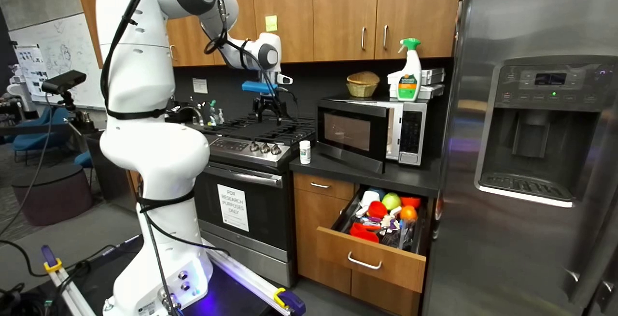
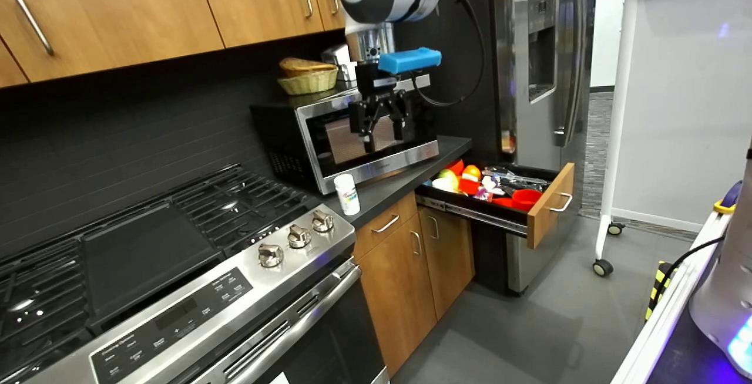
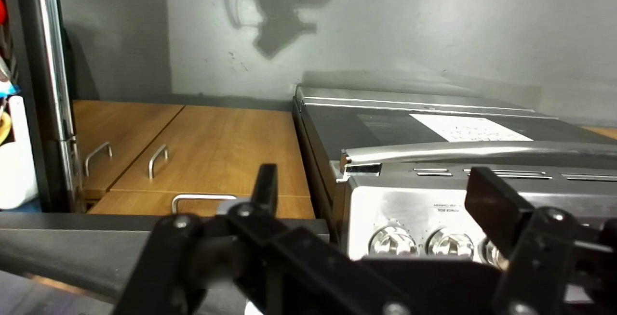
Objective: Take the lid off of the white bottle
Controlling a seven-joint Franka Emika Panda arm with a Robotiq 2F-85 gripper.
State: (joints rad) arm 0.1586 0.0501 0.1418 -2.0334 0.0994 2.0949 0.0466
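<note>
The white bottle (image 1: 305, 155) stands upright on the dark counter, between the stove and the microwave. It also shows in an exterior view (image 2: 349, 201). Its white round lid (image 1: 304, 144) is on top, also seen in an exterior view as a white cap (image 2: 344, 181). My gripper (image 1: 269, 121) is open and empty, pointing down, higher than the bottle and apart from it. Its fingers also show in an exterior view (image 2: 383, 140) and spread wide in the wrist view (image 3: 374, 180). A white sliver (image 3: 251, 308) at the wrist view's bottom edge is mostly hidden by the gripper; I cannot tell what it is.
The microwave (image 1: 346, 130) has its door ajar over the counter. A spray bottle (image 1: 409, 77) and a basket (image 1: 363, 85) stand on top. The stove (image 2: 147, 255) with knobs adjoins the counter. An open drawer (image 1: 372, 258) with kitchen items juts out below.
</note>
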